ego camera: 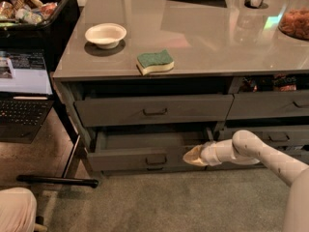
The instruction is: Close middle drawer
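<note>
Though part-hidden, middle drawer [126, 158], hand [193, 156] at front.

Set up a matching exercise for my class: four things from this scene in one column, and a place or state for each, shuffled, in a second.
Things
1. bowl
2. sponge
3. middle drawer
4. gripper

Place or state
A. pulled partway out
B. green, near the front edge of the counter
C. low down, at the right end of the open drawer's front
D. white, on the counter's left part

Pairs: 1-D, 2-B, 3-A, 4-C
</note>
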Action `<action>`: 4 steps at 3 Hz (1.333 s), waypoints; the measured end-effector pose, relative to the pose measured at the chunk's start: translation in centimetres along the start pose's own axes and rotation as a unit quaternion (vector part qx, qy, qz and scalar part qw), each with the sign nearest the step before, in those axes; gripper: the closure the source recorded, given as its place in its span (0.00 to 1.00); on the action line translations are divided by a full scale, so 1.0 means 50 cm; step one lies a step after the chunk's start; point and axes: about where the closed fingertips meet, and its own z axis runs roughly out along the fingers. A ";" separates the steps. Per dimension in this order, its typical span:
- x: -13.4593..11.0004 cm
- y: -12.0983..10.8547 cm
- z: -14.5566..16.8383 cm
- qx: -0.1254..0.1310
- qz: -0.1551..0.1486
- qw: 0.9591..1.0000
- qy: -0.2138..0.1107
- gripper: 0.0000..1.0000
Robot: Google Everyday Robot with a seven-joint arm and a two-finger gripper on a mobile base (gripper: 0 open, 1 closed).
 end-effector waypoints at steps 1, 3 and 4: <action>-0.026 -0.033 0.000 0.026 -0.010 1.000 -0.013 0.44; -0.056 -0.016 -0.040 0.067 -0.024 0.996 -0.053 0.00; -0.056 -0.016 -0.040 0.067 -0.024 0.996 -0.053 0.00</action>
